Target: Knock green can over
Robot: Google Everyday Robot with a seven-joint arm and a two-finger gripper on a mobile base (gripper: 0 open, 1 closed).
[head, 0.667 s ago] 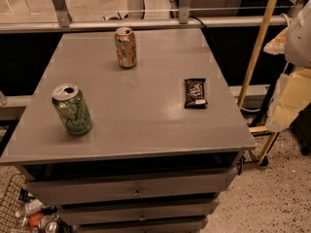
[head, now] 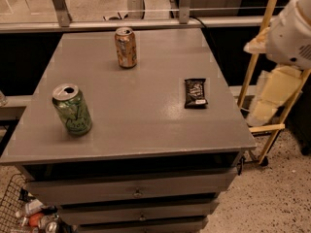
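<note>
A grey table [head: 146, 130] stands in dim, warm light, with a stack of drawers [head: 136, 191] below its top. The floor [head: 282, 198] is pale speckled stone. A wire basket [head: 9, 203] of clutter sits at the lower left. A metal rail [head: 97, 25] runs behind the table. A yellow wooden frame [head: 251, 67] leans at the right, where the gripper [head: 266, 106] hangs beside the table's edge.

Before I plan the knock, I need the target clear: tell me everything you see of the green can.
The green can is a small metal drink can with a mottled bright-green body, a silver top rim and a dark opening in its lid. It stands upright on the grey table, near its front-left corner, touching only the tabletop. The claw hangs beyond the table's right edge, far from it.
</note>
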